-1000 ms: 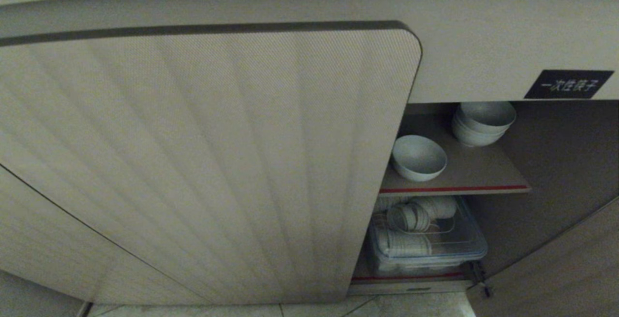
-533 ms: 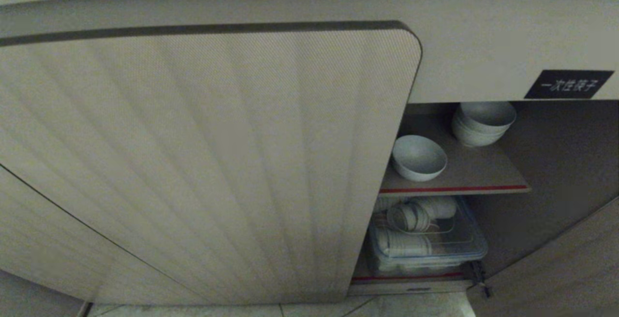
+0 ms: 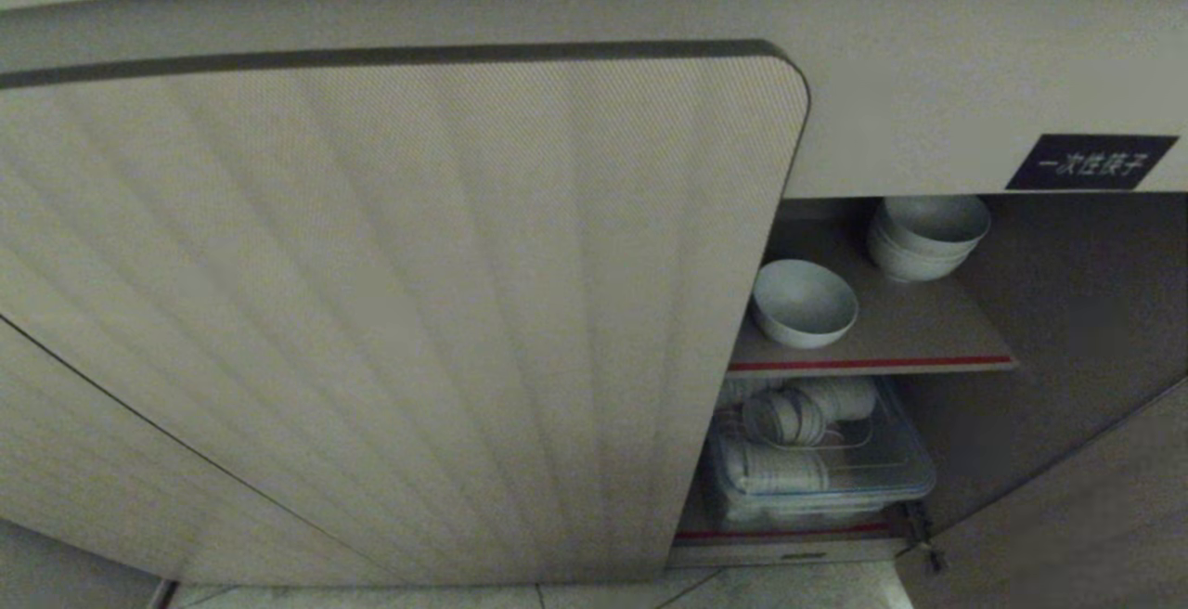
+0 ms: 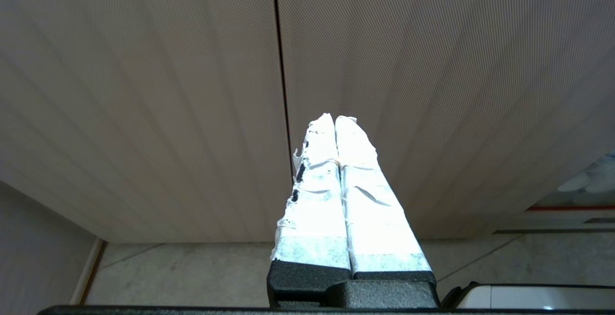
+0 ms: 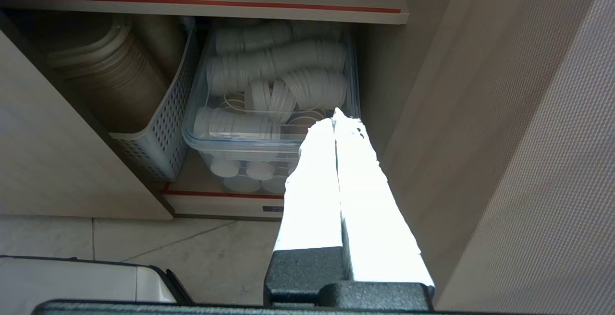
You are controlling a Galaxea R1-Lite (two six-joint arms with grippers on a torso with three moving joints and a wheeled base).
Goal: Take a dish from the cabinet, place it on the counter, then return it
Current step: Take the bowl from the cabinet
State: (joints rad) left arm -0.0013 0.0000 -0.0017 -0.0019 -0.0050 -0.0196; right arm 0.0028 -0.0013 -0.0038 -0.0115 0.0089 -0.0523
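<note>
A food-service kitchen or canteen storeroom — a low beige cabinet (image 3: 399, 312) with ribbed doors holds stacked white bowls (image 3: 928, 236) on a red-edged shelf (image 3: 872, 363), a clear bin of disposable lids (image 5: 274, 113) below, a Chinese-lettered label (image 3: 1091, 161), tiled floor (image 5: 144, 238).

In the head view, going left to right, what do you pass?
Closed ribbed cabinet door → single white bowl on the red-edged shelf → stacked white bowls → black label.
</note>
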